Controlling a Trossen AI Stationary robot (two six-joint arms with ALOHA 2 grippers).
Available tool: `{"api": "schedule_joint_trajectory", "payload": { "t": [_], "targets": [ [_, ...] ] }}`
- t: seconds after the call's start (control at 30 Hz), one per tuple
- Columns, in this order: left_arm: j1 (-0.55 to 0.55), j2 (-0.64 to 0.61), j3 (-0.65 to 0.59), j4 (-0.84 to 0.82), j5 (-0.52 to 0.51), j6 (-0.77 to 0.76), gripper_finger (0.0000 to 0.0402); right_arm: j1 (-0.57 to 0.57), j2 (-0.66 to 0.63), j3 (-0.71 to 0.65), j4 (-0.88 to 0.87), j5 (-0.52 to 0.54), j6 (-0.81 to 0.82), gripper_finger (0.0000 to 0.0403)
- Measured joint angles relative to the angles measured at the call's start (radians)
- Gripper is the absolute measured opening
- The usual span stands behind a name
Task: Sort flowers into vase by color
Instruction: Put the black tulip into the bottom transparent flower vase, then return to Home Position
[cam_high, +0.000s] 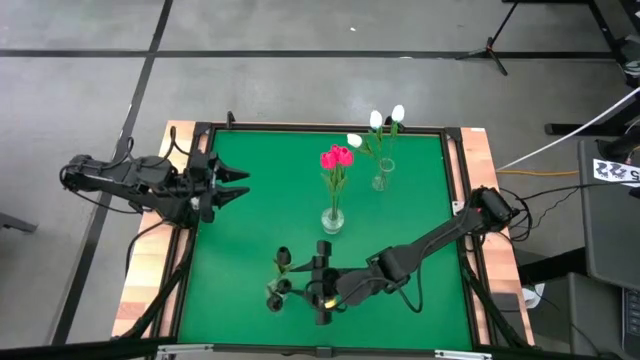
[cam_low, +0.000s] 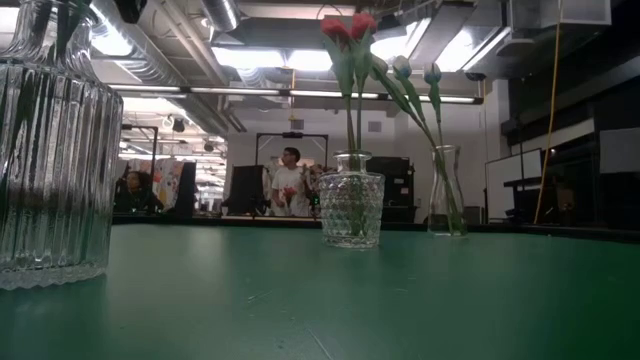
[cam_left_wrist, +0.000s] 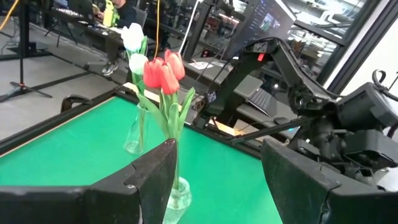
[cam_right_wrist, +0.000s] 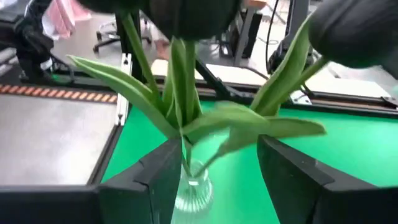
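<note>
Several dark tulips (cam_high: 283, 285) stand with their stems in a ribbed glass vase (cam_low: 50, 150) near the table's front; their green stems and leaves (cam_right_wrist: 186, 106) fill the right wrist view. My right gripper (cam_right_wrist: 217, 180) is open, level and right beside these stems from the right, one finger to each side, touching nothing; in the high view it is high over the table (cam_high: 303, 287). Red tulips (cam_high: 337, 157) stand in a knobbly vase (cam_low: 352, 205) at the centre. White tulips (cam_high: 385, 120) stand in a slim vase (cam_low: 447, 190) farther back. My left gripper (cam_high: 235, 185) waits open at the left edge.
The green mat (cam_high: 250, 250) has a raised dark frame (cam_high: 300, 127) round it. The red and white vases stand close together in the far middle. Free mat lies left of centre and at the near right. People (cam_low: 290, 180) are in the room behind.
</note>
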Motion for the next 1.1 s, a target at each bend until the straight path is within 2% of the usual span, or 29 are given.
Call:
{"api": "schedule_joint_trajectory", "payload": {
  "t": [0.27,0.5,0.8,1.0,1.1],
  "targets": [
    [0.0,-0.038,0.0,-0.035,0.0,-0.003,0.023,0.001,-0.068,0.0,-0.205,-0.033,0.034,0.0209],
    [0.0,-0.085,0.0,-0.111,-0.031,-0.029,0.023,0.002,-0.188,0.0,-0.357,-0.027,0.016,0.0209],
    [0.0,-0.134,0.0,-0.124,-0.033,-0.104,0.023,0.002,-0.387,0.0,-0.437,0.113,-0.151,0.0209],
    [0.0,-0.187,0.0,-0.11,-0.026,-0.124,0.023,0.002,-0.549,0.001,-0.506,0.111,-0.314,0.0209],
    [0.0,-0.219,0.0,-0.087,-0.027,-0.105,0.023,0.002,-0.618,0.001,-0.514,0.137,-0.318,0.0209]
  ]
}}
